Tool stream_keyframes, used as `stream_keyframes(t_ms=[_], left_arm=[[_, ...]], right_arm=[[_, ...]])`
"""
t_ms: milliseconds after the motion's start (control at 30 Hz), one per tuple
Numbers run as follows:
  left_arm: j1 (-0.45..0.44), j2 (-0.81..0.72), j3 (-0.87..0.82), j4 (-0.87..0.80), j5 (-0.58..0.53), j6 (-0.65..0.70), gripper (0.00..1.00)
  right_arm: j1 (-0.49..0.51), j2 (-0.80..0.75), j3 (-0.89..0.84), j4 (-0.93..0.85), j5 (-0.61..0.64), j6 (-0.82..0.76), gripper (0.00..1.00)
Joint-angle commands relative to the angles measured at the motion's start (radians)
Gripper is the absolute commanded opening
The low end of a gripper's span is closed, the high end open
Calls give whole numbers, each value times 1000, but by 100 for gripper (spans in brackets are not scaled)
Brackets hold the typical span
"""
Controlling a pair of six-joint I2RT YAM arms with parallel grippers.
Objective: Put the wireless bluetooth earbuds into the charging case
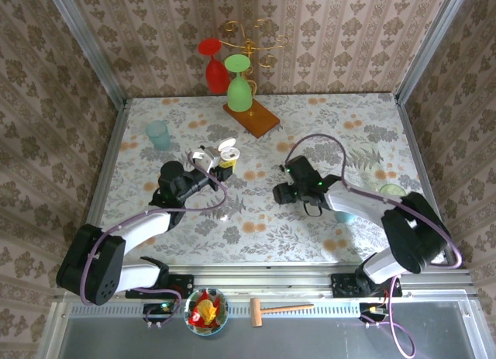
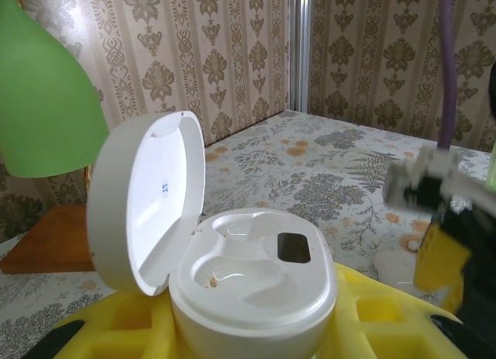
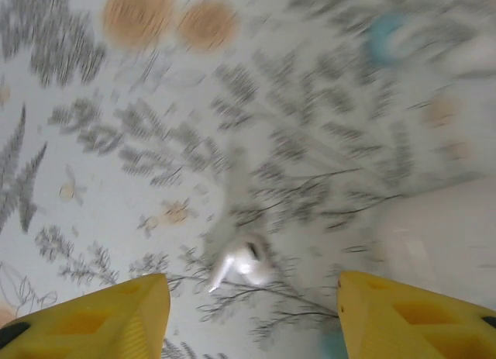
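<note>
White charging case, open and seemingly empty, sits clamped in left tool; right tool, spread wide, hangs over one earbud; insertion pending.

Your tabletop: pale ground, grey fern and leaf print, orange blossoms scattered. Wallpaper: brown damask over beige stripes. Charging case: glossy white inside and out, one small black rectangle on deck. Earbud: white, blurred against grey fern print. Your left claw and right claw: bright yellow fingers. Arms: black with white links; cables purple. At back you have red glass, green glass, gold stand, reddish-brown base, pale teal cup.
</note>
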Motion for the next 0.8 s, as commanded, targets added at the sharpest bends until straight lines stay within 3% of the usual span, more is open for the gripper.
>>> stream_keyframes(t_ms=[0, 200, 400, 500, 767], left_arm=[[1, 10, -5, 48, 10, 0, 4], [-2, 26, -6, 80, 13, -4, 4], [-11, 30, -11, 84, 14, -3, 4], [-12, 36, -11, 87, 14, -2, 4], [-14, 52, -8, 108, 19, -13, 4]], right_arm=[[-94, -77, 0, -105, 146, 147, 60], [-175, -165, -57, -131, 109, 291, 60], [-368, -217, -237, 5, -89, 559, 49], [-418, -199, -286, 74, -177, 605, 46], [-456, -127, -292, 179, -210, 621, 32]])
